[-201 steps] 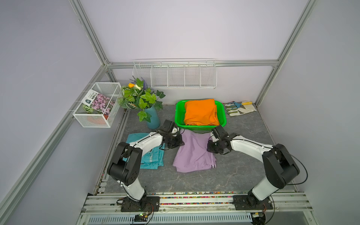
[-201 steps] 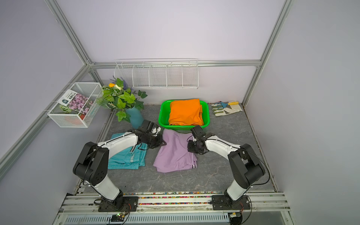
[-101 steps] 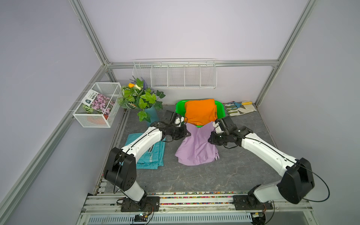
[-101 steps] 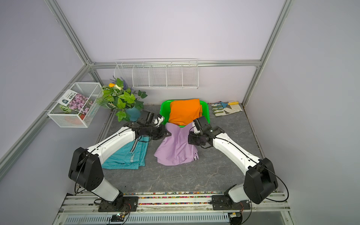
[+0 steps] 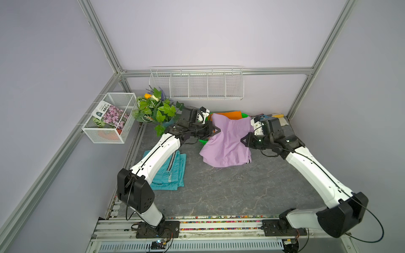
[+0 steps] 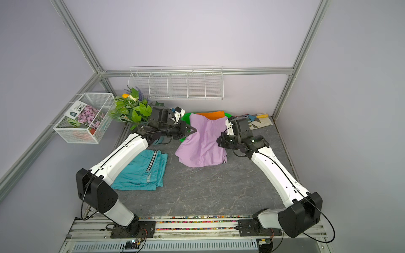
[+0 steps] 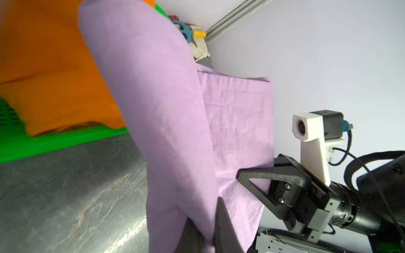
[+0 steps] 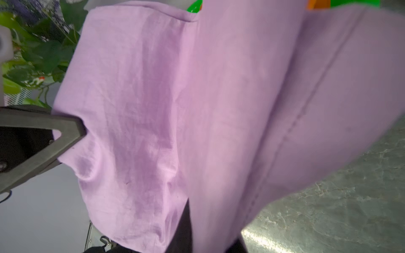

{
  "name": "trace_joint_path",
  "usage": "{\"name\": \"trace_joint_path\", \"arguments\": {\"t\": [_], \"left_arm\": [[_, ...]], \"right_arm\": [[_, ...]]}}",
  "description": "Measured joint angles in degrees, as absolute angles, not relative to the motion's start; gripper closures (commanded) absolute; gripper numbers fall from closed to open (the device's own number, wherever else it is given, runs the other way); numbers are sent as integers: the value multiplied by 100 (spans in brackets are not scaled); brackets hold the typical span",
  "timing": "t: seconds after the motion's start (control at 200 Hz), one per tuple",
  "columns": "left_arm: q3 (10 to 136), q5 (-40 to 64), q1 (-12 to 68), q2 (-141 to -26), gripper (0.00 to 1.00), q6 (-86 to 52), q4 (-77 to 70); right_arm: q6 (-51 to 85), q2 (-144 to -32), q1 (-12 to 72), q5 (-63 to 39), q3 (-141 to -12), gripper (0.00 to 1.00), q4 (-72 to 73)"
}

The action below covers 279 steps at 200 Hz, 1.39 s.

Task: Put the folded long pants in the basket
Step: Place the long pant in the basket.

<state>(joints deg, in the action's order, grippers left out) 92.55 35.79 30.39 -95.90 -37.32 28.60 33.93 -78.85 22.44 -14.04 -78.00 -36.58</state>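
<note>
The lilac folded long pants hang above the table, their top edge in front of the green basket and their striped cuffs trailing low. My left gripper is shut on their left edge, and my right gripper is shut on their right edge. In the left wrist view the cloth runs between my jaws. The right wrist view is filled by the same cloth. Orange pants lie in the basket, mostly hidden. Teal pants lie flat on the table under the left arm.
A potted plant stands just behind the left wrist. A white wire basket hangs on the left wall and a wire rack on the back wall. Pale gloves and tools lie at the back right.
Both arms have lifted the lilac pants off the table and carried them back towards the basket. The pants now cover most of the orange pair.
</note>
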Motion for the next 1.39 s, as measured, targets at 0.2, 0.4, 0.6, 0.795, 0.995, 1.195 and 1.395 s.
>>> {"name": "trace_joint_path", "arguments": {"t": [0.2, 0.4, 0.6, 0.795, 0.995, 1.195, 1.395], "left_arm": [[10285, 3527, 3000, -10580, 100, -3660, 2801], [11205, 3479, 2871, -11459, 100, -3645, 2853], [11266, 3496, 2567, -11826, 100, -3782, 2812], [11596, 3518, 2377, -12234, 100, -3922, 2840], [12573, 3754, 2272, -12792, 100, -4202, 2858], [13209, 3894, 2228, -13144, 100, -4456, 3247], [13513, 3881, 2224, -13334, 100, -4451, 3507]], "right_arm": [[3293, -8615, 1778, -1621, -8333, 100, -3485], [3297, -9321, 1321, -1997, -8790, 100, -3242], [3343, -10057, 1125, -2303, -9249, 100, -3129], [3444, -10694, 1061, -2543, -9745, 100, -3057], [3607, -11347, 917, -2722, -10589, 100, -3079], [3658, -11913, 836, -2805, -11404, 100, -3301], [3682, -12372, 825, -2812, -11607, 100, -3339]]}}
